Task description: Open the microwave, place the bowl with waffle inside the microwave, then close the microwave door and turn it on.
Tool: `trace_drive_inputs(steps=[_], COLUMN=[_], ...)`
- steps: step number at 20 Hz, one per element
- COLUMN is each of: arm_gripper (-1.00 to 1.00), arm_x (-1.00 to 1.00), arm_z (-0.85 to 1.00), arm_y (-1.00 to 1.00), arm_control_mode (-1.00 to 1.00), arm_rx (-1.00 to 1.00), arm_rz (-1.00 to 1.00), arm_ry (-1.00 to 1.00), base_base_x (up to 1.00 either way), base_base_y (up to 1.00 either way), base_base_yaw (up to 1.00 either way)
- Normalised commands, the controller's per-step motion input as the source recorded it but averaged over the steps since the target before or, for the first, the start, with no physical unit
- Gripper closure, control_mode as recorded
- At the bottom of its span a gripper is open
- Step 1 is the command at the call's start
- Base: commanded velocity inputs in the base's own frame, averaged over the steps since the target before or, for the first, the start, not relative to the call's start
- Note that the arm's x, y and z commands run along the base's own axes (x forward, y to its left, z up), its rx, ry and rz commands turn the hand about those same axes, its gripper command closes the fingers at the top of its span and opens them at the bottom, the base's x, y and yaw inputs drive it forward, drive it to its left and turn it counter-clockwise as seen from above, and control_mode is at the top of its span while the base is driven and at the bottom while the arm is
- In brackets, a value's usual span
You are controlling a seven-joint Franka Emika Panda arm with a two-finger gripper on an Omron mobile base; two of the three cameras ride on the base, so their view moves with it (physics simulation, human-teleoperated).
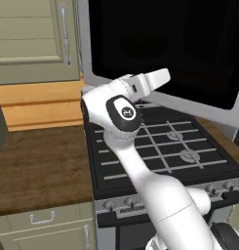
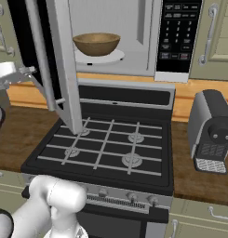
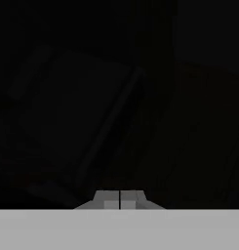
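Right base view: the microwave stands open above the stove, its cavity lit and pale. The bowl sits inside on the white turntable, upright and centred. The waffle can't be made out from this angle; the bowl's rim hides whatever is in it. The microwave door is swung wide out to the left, edge-on to this camera, with its bar handle on the outer face. The control strip is at the right of the cavity, untouched as far as it looks. A coffee machine sits on the worktop to the right.

In the left base view the arm reaches up toward the black glass of the door, wrist close against its outer face. In the hand view the hand has its fingertips pressed together, nothing between them, facing dark glass at close range.

Progress, judging by the layout: opening is done, bowl placement is done. Left: push the door closed, then press start on the control strip. The hand seems positioned behind the door for the closing push.
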Motion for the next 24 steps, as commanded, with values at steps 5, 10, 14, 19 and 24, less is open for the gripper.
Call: trace_drive_inputs(steps=[5, 10, 14, 19, 24], arm_gripper=[1.0, 1.0, 1.0, 1.0, 1.0], arm_x=[0.56, 0.65, 0.4, 0.75, 0.88], arm_z=[0.59, 0.0, -0.06, -0.04, -0.18], arm_y=[-0.71, -0.37, -0.49, -0.29, -0.09], arm_control_mode=[-1.0, -1.0, -1.0, -1.0, -1.0], arm_rx=[0.15, 0.27, 0.35, 0.28, 0.07], arm_rz=[0.34, 0.48, 0.31, 0.38, 0.49], arm_ry=[0.0, 0.23, 0.28, 0.05, -0.1], base_base_x=[0.0, 0.0, 0.0, 0.0, 0.0], base_base_y=[0.0, 0.0, 0.0, 0.0, 0.0], base_base_yaw=[0.0, 0.0, 0.0, 0.0, 0.0])
